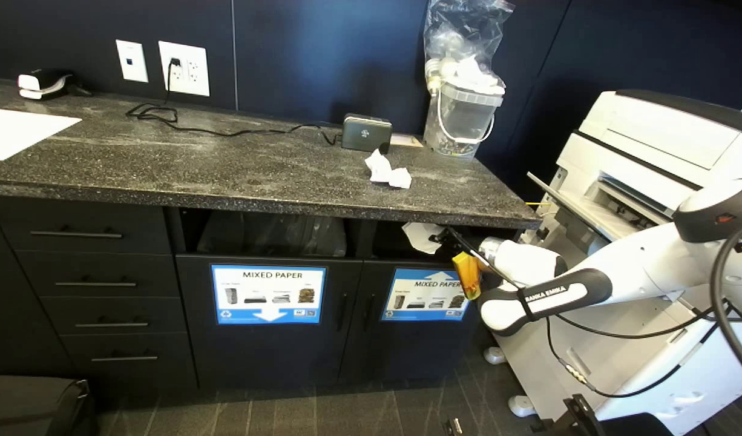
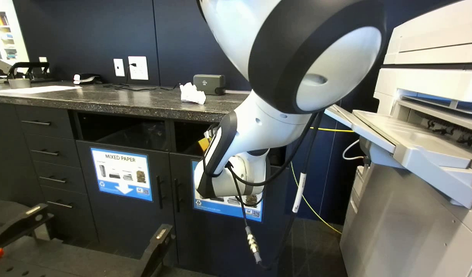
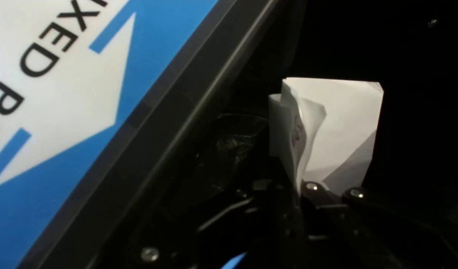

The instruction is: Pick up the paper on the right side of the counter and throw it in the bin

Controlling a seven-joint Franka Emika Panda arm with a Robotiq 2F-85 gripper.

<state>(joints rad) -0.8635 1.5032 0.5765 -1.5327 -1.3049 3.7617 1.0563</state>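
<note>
In an exterior view, the paper point(image 1: 418, 235) juts from the gripper point(image 1: 439, 238) at the mouth of the bin point(image 1: 378, 266). In an exterior view, the arm point(image 2: 270, 125) hides it. In the wrist view, the gripper pinches the paper.

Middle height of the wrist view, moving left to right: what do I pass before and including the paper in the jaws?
Blue-and-white sign → the bin's dark front edge → shiny crinkled plastic → white folded paper.
</note>
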